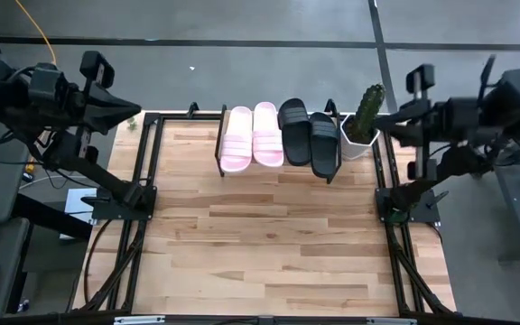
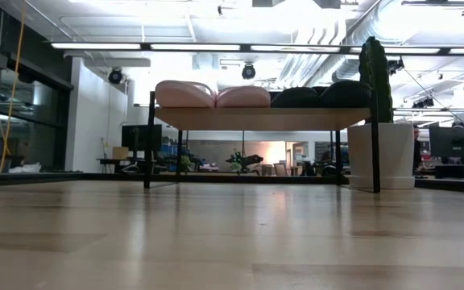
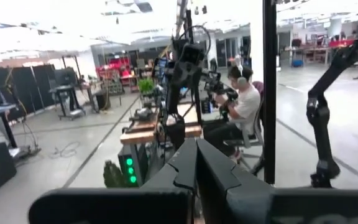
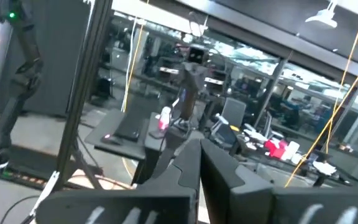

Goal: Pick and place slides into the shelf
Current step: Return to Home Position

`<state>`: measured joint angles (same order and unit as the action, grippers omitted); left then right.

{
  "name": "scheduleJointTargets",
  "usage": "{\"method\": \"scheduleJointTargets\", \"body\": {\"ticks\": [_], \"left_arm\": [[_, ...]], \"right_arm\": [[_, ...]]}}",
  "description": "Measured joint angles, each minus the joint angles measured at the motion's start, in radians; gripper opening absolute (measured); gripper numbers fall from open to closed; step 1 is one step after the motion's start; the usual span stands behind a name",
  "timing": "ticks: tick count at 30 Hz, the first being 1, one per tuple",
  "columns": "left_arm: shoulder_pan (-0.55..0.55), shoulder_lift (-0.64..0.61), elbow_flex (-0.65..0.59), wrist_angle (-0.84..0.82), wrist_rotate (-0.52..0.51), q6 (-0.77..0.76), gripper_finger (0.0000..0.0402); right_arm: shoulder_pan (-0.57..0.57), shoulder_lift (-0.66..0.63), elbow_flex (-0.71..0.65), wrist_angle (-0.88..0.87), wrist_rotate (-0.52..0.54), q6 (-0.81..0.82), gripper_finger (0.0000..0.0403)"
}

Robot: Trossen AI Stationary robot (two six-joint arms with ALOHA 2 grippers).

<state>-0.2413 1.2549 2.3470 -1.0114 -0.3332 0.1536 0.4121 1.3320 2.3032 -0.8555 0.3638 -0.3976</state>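
**High view.** Four open-toe slip-on slides with wide straps are lying side by side on the low shelf [image 1: 221,143], a light wooden plank on thin dark metal legs that is standing at the far edge of the wooden tabletop [image 1: 269,244]. The count is two and two: the pale pink slides [image 1: 237,138] [image 1: 267,134] are taking the left half and the black slides [image 1: 294,131] [image 1: 323,143] the right. Each long axis is running across the shelf's depth, from far edge toward table middle. The pink straps are sitting toward the table-middle end; the black pair is too dark to tell. The outer black slide is lying slightly nearer the table middle than its partner. One green cactus in a white pot [image 1: 364,126] is standing just beside the shelf's right end. The left arm [image 1: 61,95] and right arm [image 1: 459,117] are moving, held up at the table's sides.

**Low view.** The shelf plank is carrying four rounded humps, two pink and two black.

**Left wrist view.** The left gripper [image 3: 196,163] is facing the room, its fingers clenched together on nothing. A seated person in headphones [image 3: 244,106] is showing beyond.

**Right wrist view.** The right gripper [image 4: 199,163] is likewise pressing its fingers together, empty.
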Motion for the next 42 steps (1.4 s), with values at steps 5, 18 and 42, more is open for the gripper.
{"method": "scheduleJointTargets", "body": {"ticks": [5, 18, 42], "left_arm": [[0.000, 0.021, 0.000, 0.059, -0.052, 0.038, 0.0000], [0.269, 0.070, 0.000, 0.066, 0.064, 0.022, 0.0000], [0.529, -0.032, 0.000, -0.078, 0.329, -0.033, 0.0000]], "right_arm": [[-0.094, -0.021, 0.000, 0.013, -0.101, 0.017, 0.0000], [-0.402, 0.002, -0.001, 0.048, -0.414, 0.085, 0.0000], [-0.415, -0.185, -0.001, -0.177, -0.492, 0.146, 0.0000]]}}
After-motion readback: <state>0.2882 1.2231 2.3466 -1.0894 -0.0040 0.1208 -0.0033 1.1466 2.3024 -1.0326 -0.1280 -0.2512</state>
